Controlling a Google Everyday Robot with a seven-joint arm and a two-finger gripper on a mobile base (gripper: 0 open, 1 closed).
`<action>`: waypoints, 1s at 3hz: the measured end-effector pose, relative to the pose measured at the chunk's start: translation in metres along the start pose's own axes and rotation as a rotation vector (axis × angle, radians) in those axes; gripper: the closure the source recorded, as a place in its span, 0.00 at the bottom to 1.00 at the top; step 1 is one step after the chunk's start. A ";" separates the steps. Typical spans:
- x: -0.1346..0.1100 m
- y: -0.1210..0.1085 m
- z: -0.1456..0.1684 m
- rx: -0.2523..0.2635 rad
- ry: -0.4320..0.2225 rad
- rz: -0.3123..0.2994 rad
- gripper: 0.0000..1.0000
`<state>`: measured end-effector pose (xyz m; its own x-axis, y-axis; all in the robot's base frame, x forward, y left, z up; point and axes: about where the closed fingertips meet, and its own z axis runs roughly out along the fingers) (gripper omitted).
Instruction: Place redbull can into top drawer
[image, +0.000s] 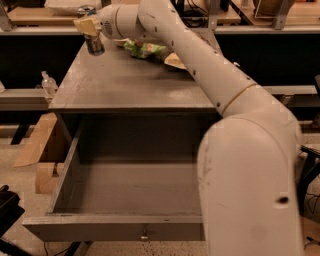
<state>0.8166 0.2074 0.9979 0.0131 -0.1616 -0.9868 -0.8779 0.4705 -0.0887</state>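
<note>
The redbull can (94, 45) is a small dark can above the back left corner of the grey table (125, 85). My gripper (88, 29) comes in from the right and its tan fingers (85, 25) close on the can's upper part, its top showing above them. The can is held clear above the table. The top drawer (135, 187) is pulled wide open below the table front and nothing lies in it. Its front board has a small metal knob (144, 235).
A green snack bag (145, 48) and another bag (176, 60), partly behind my arm, lie at the table's back. My white arm (250, 165) fills the right half of the view. A clear bottle (48, 83) and cardboard (37, 145) are at the left.
</note>
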 end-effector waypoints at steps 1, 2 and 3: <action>-0.026 0.032 -0.061 0.000 -0.018 -0.019 1.00; -0.006 0.065 -0.114 -0.031 0.019 -0.044 1.00; 0.025 0.083 -0.156 -0.079 0.041 -0.057 1.00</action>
<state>0.6690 0.1068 0.9867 0.0455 -0.2226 -0.9738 -0.9113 0.3902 -0.1318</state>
